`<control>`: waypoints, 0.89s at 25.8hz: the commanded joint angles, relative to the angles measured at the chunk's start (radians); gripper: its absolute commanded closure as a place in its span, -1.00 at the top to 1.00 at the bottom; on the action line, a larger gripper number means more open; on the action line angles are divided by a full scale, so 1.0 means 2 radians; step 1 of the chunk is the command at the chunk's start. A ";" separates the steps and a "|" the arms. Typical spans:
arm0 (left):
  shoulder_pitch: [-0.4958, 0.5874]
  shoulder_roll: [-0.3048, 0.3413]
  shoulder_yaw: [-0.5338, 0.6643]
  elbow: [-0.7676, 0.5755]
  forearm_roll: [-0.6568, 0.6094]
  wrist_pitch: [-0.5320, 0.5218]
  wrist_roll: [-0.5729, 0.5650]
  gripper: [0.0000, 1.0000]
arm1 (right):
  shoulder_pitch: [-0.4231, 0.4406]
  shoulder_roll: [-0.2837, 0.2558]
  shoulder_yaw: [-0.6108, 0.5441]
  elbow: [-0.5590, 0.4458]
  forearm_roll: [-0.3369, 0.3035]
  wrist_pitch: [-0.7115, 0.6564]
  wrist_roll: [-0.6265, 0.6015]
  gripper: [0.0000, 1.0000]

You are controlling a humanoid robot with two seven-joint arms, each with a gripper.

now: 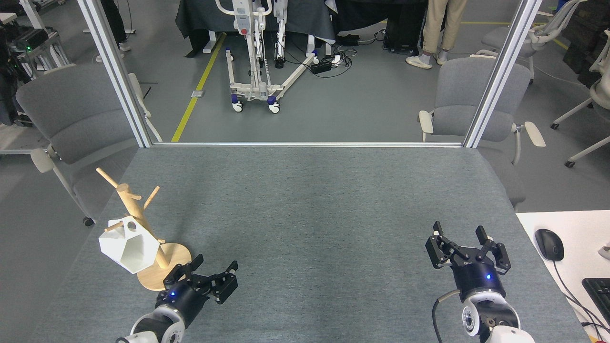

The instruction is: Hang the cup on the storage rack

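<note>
Head view: storage rack (143,228) standing on tabletop (310,214), near its left edge. Cup (128,247) hanging tilted on a lower peg of the rack, left of the post, above the disc base. Left gripper (209,275) just right of the rack base, released, jaws spread, grasping nothing. Right gripper (467,247) well apart to the rack's right, likewise spread and empty.

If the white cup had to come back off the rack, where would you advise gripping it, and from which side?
Grip the cup across its faceted body, probably coming from the near side with the left gripper. It hangs tilted by its handle on a low peg of the storage rack, whose post stands behind it, leaving the flat near faces free.
</note>
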 commanded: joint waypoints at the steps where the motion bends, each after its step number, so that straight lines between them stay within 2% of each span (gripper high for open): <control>1: -0.019 -0.032 -0.033 0.005 0.001 0.058 0.009 0.96 | 0.002 -0.003 0.000 -0.001 0.000 -0.001 -0.003 0.98; 7: -0.064 -0.040 -0.154 0.033 0.001 0.237 0.064 0.96 | -0.001 -0.008 0.000 -0.002 -0.001 -0.001 -0.003 0.99; 11: -0.079 -0.040 -0.237 0.035 0.006 0.349 0.071 0.96 | -0.003 -0.011 0.000 -0.003 -0.001 -0.001 -0.003 0.99; 13: -0.079 -0.040 -0.262 0.032 0.007 0.374 0.071 0.96 | -0.002 -0.014 -0.001 -0.007 -0.002 -0.006 -0.003 0.98; 16: -0.069 -0.039 -0.275 0.019 0.007 0.383 0.072 0.97 | -0.002 -0.013 -0.002 -0.007 -0.001 -0.023 -0.003 0.99; 19: -0.033 -0.038 -0.272 -0.027 0.007 0.383 0.072 0.97 | -0.005 -0.016 -0.015 -0.008 -0.001 -0.040 -0.003 0.99; 23: 0.023 -0.036 -0.272 -0.103 0.007 0.381 0.072 0.97 | -0.023 -0.015 -0.015 -0.006 0.001 -0.029 -0.003 0.99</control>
